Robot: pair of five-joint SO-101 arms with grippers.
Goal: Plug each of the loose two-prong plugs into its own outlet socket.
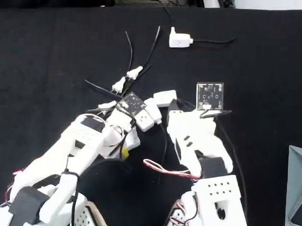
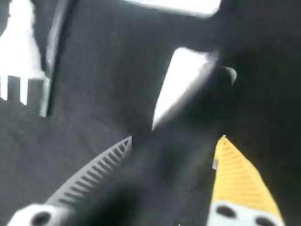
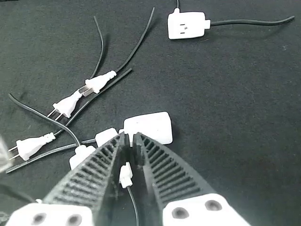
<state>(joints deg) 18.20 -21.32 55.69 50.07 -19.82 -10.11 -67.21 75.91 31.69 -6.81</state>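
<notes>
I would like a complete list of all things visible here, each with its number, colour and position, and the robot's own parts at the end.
table cloth: one, black, under everything.
far socket: one, white, black cord, far side of the table.
near socket: one, white, just past the right tool's tips.
loose plugs: three, white, black cords, mid-table.
small pieces: two, white, beside the near socket, kind unclear.
another small piece: one, white, on the table beyond the right tool's fingers.
left tool: one, grey and yellow fingers, open.
right tool: one, black fingers, shut.
</notes>
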